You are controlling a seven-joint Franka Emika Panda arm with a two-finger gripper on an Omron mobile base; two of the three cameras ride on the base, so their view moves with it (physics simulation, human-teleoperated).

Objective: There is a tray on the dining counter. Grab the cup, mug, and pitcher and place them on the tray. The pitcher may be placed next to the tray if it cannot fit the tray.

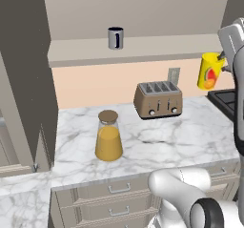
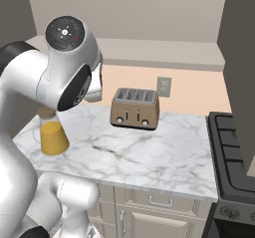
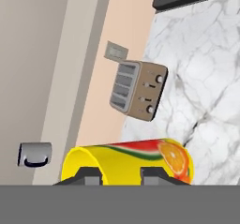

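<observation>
My gripper [image 1: 220,60] is shut on the cup [image 1: 208,71], a yellow tumbler with a fruit picture, and holds it in the air above the right end of the marble worktop. In the hand view the cup [image 3: 126,160] lies across the fingertips [image 3: 89,174]. The silver mug [image 1: 115,37] stands on the high ledge against the back wall; it also shows as the mug [image 3: 33,154] in the hand view. The pitcher [image 1: 108,136] of orange liquid with a cork lid stands on the worktop's left part, partly hidden behind my arm as the pitcher [image 2: 52,132]. The tray and dining counter are out of view.
A brown four-slot toaster [image 1: 158,99] stands mid-worktop by the wall, under a wall outlet [image 1: 174,75]. A black stove [image 2: 234,152] adjoins the worktop on the right. Beige drawers [image 1: 114,193] run below. A tall cabinet [image 1: 24,79] borders the left.
</observation>
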